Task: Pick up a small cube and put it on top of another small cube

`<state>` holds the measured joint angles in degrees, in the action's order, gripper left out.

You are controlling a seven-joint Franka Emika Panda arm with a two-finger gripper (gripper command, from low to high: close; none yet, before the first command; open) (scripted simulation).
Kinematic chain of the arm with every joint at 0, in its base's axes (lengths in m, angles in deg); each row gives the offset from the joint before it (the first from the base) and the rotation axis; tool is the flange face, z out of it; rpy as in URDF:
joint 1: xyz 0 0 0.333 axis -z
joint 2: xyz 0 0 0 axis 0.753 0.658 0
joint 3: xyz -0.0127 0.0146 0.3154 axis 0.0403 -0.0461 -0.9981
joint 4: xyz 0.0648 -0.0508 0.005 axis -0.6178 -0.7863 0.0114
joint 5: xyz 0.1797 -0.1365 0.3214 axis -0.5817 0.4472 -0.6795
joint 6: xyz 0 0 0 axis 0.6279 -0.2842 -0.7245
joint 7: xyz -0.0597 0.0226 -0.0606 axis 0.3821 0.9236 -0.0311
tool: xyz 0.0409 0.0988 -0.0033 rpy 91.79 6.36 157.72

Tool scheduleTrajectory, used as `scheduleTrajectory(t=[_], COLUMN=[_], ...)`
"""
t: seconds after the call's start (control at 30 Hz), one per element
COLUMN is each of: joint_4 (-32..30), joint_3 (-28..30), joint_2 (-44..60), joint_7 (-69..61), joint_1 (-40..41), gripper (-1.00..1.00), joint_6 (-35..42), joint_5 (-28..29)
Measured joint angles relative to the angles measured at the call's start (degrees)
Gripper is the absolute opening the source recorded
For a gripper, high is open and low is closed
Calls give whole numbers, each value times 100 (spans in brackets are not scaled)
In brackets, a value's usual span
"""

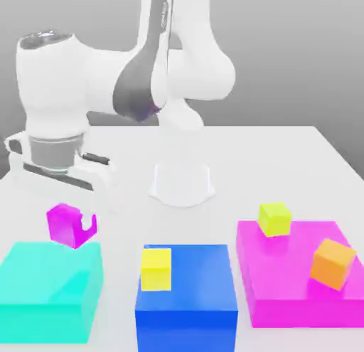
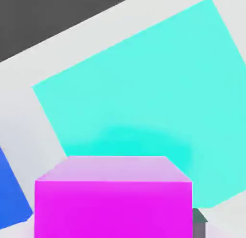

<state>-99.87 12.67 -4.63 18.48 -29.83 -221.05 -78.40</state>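
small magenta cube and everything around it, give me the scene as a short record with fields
held: small magenta cube, in the hand
held cube position: raised, above the turquoise block
blue block: to the exterior view's right of the turquoise one
on blue block: yellow cube
large magenta block: at the exterior view's right
on large magenta block: yellow-green cube, orange cube
stacking: not done yet, no cube on another

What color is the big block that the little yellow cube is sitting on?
It's blue. You can see the big block best in the exterior view.
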Motion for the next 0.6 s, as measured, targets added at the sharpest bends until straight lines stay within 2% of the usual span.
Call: scheduleTrajectory(t=[0.33, 0.47, 0.5, 0.6], joint_4=[466, 279, 237, 237], joint_3=[-921, -1007, -1011, -1011], joint_2=[-344, 212, 324, 324], joint_7=[2307, 2556, 2576, 2576], joint_1=[-543, -552, -554, -554], gripper=[-100, -100, 100, 100], joint_6=[890, 148, -5, -5], joint_5=[-391, -313, -295, -295])
